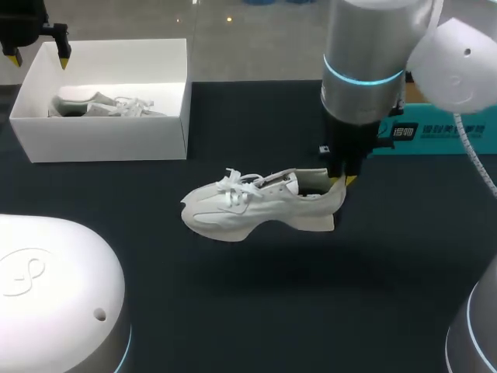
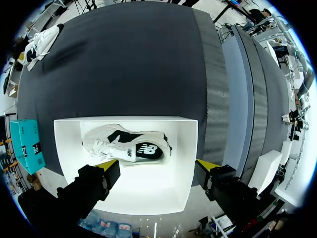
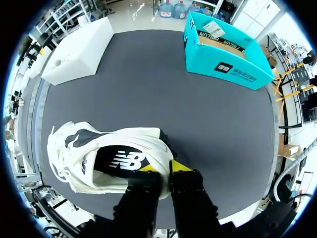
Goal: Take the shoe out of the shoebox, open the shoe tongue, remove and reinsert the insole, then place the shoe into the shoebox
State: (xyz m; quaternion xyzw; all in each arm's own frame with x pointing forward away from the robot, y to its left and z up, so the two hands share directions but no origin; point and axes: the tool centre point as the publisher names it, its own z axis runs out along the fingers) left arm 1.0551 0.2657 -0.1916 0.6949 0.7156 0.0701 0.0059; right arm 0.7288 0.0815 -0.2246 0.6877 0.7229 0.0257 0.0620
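A white shoe (image 1: 256, 203) hangs a little above the dark table, toe to the left, its shadow on the mat below. My right gripper (image 1: 339, 180) is shut on its heel rim. The right wrist view shows the gripper (image 3: 166, 168) pinching the heel of the shoe (image 3: 114, 158), whose black insole is visible. The white shoebox (image 1: 101, 138) stands at the back left with a second shoe (image 1: 101, 105) inside. My left gripper (image 1: 39, 57) hovers open over the box's far left corner. In its own view the left gripper (image 2: 157, 166) stands spread above that boxed shoe (image 2: 126, 146).
A teal cardboard box (image 1: 443, 128) (image 3: 228, 54) stands at the back right, also seen ahead of the right gripper. The white shoebox (image 3: 79, 49) is far off to the other side. Dark mat covers the table between them.
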